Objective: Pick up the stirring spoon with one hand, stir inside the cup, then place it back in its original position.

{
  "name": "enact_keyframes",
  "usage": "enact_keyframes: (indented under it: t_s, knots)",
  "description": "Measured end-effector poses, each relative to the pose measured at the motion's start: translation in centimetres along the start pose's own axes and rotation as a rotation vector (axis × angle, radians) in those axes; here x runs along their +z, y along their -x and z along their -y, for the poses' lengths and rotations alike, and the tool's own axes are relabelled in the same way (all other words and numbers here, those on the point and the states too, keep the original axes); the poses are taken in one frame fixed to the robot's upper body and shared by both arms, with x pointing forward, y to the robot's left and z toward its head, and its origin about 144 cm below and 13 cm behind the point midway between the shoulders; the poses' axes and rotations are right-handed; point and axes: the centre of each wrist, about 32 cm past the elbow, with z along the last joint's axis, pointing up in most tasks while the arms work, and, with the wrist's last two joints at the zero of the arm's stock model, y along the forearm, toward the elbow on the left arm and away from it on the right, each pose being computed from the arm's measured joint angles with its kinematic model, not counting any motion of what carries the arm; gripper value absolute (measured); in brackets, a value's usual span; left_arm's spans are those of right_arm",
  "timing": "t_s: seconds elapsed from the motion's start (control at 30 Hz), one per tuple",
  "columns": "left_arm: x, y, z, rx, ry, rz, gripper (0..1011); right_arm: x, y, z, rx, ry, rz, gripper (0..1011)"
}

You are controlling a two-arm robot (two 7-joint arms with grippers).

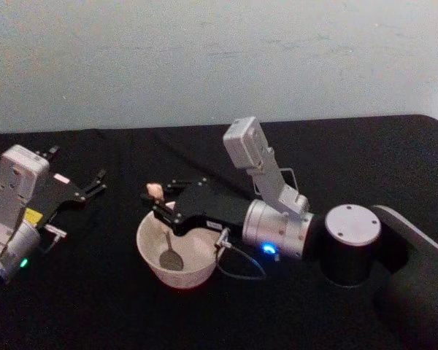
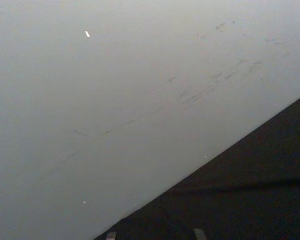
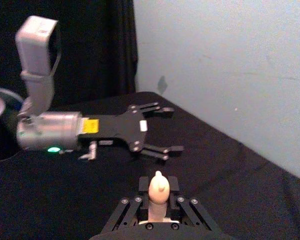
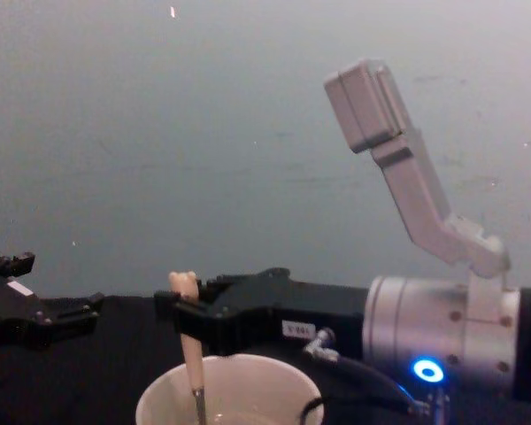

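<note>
Here the right tool (image 1: 157,206) pinches the spoon (image 1: 168,248) under its bear head, its bowl below in the cup (image 1: 182,278), seemingly touching bottom, so a wide sweep could tip it; the left tool (image 1: 95,184) sits spread, apart.

Cup (image 1: 147,257) lower centre of head view, on table (image 1: 95,313). Spoon (image 1: 171,259) stands tilted in cup, top gripped by right gripper (image 1: 155,200) above rim; arm enters from right. Left gripper (image 1: 77,166) at frame left, well apart from cup.
</note>
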Motion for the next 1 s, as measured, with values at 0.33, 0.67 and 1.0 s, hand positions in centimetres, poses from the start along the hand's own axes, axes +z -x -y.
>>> enact_keyframes:
  t_s: [0.33,0.67,1.0]
  knots:
    - [0.0,0.0,0.0,0.0,0.0,0.0,1001,0.4,-1.6,-0.4,-0.074,-0.009,0.017,215]
    - [0.0,0.0,0.0,0.0,0.0,0.0,1002,0.3,-2.5,1.5,-0.109,-0.006,0.032,215]
    - [0.0,0.0,0.0,0.0,0.0,0.0,1002,0.5,-2.5,4.4,-0.089,0.001,0.038,215]
